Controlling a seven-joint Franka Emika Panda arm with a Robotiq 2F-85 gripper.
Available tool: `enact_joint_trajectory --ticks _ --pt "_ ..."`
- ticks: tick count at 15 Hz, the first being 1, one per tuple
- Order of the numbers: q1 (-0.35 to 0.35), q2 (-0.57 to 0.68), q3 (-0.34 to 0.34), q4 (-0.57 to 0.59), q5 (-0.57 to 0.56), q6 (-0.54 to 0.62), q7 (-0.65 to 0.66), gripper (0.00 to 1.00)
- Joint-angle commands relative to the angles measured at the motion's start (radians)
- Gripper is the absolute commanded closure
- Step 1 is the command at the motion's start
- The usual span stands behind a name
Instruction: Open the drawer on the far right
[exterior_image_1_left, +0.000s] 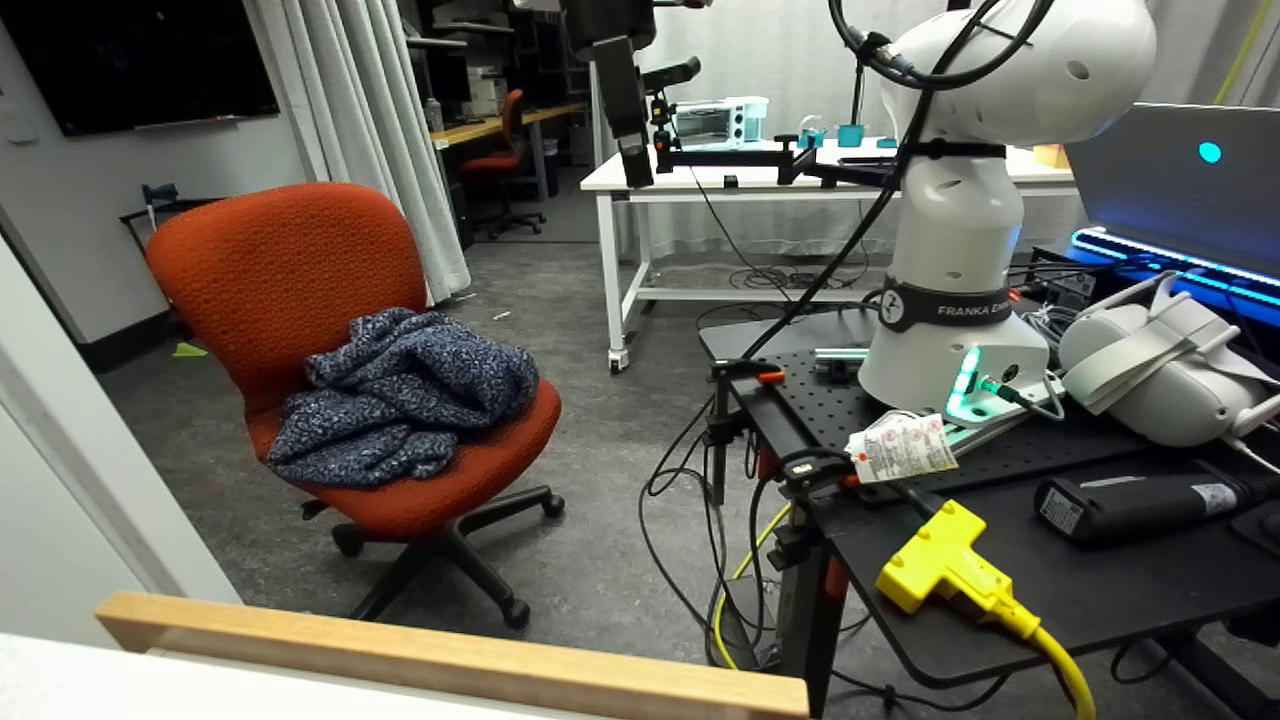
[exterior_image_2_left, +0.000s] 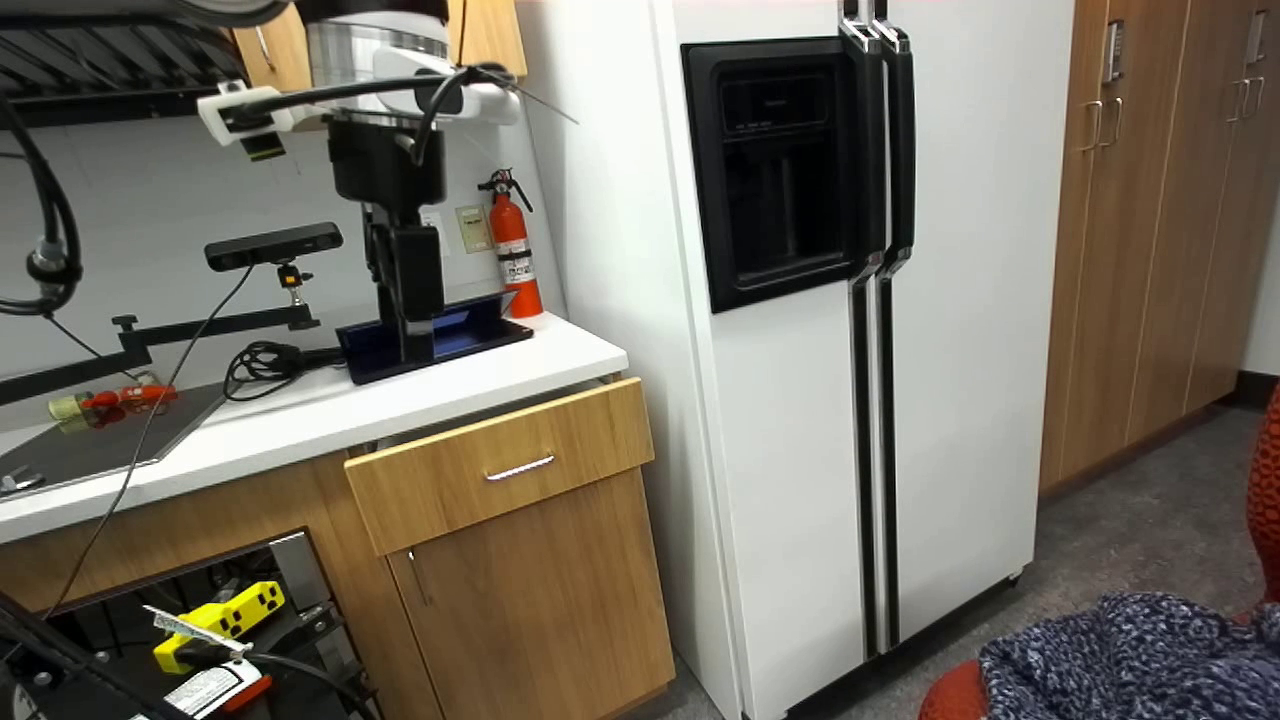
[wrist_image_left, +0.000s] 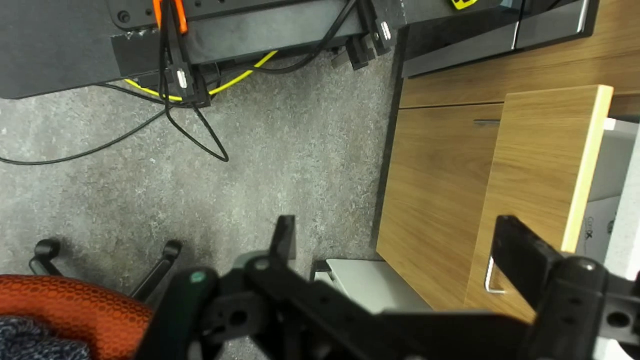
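The drawer (exterior_image_2_left: 500, 446) stands partly out beneath the white counter (exterior_image_2_left: 572, 350), just beside the refrigerator (exterior_image_2_left: 790, 400).
We see its wooden front (wrist_image_left: 545, 160), a metal handle (exterior_image_2_left: 520, 468) across the middle, jutting past the closed cabinet door (exterior_image_2_left: 540, 590) below; in the wrist view we find a pale printed item (wrist_image_left: 595, 225) inside, too hidden to name. The gripper (wrist_image_left: 395, 222) has its fingers (wrist_image_left: 525, 255) spread wide, holding nothing; in both exterior views they point downward, and we see them apart from the drawer. A fire extinguisher (exterior_image_2_left: 515, 250) stands at the counter's rear, near the refrigerator. Farther out, a dark speckled cloth (exterior_image_1_left: 410, 390) lies heaped on an orange chair (exterior_image_1_left: 290, 260), and a yellow power splitter (exterior_image_1_left: 940, 560) rests on the black table (exterior_image_1_left: 1130, 590) that bears the arm (exterior_image_1_left: 950, 220).
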Motion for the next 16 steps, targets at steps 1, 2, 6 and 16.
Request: enact_joint_trajectory --ticks 1,2,6,16 --pt "-0.012 0.001 0.011 0.001 0.006 -0.002 -0.006 0.0" --pt "-0.012 0.002 0.011 0.001 0.006 -0.002 -0.006 0.0" --pt "-0.012 0.002 0.011 0.001 0.006 -0.002 -0.006 0.0" --pt "0.044 0.341 0.099 0.434 -0.03 -0.007 0.012 0.0"
